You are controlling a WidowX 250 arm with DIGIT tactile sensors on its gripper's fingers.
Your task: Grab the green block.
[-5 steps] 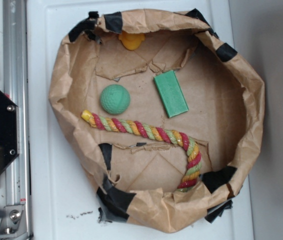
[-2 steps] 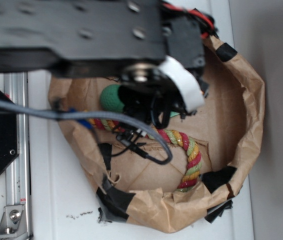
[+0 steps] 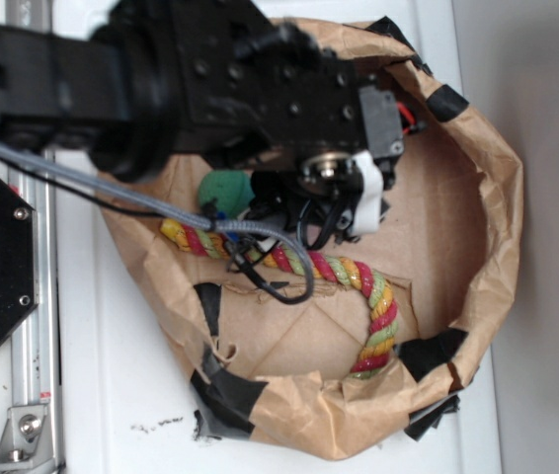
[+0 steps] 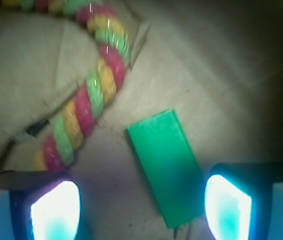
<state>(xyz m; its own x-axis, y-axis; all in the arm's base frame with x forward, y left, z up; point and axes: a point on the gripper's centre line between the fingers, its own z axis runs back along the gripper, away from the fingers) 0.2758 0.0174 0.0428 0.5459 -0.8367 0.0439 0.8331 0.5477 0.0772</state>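
In the wrist view, the block [image 4: 167, 167] is lying between the two fingers [image 4: 55, 210], with the rope [image 4: 89, 102] lying to its left.

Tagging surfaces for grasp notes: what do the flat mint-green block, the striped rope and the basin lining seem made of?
Flat mint-green block: probably plastic or painted wood; smooth, matte, crisp edges. Red, yellow and green twisted rope: likely moulded plastic; shiny highlights. Lining: crumpled brown paper, creased and torn.

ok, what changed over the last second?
The arm swung in from the left over the paper-lined basket, hiding the green block from the exterior view. The claw hangs open around the block, nothing grasped. Rope and green ball unmoved.
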